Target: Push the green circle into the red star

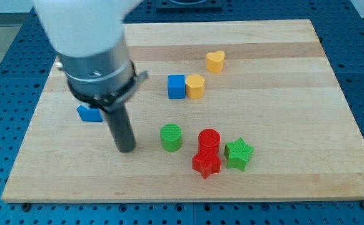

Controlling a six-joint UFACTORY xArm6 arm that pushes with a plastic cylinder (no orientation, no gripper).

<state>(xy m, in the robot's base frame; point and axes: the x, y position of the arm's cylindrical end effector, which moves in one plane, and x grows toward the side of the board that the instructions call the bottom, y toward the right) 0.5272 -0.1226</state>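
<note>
The green circle [171, 137] stands on the wooden board, below the middle. The red star [206, 164] lies to its lower right, a short gap away. A red circle [209, 139] sits just above the red star, touching it, to the right of the green circle. My tip [126, 149] rests on the board to the left of the green circle, about a block's width away from it.
A green star [239, 154] lies right of the red star. A blue cube [176, 86] touches a yellow block [195, 86] above the middle. A yellow heart [215, 61] is further up. A blue block [89, 113] is partly hidden behind the arm at left.
</note>
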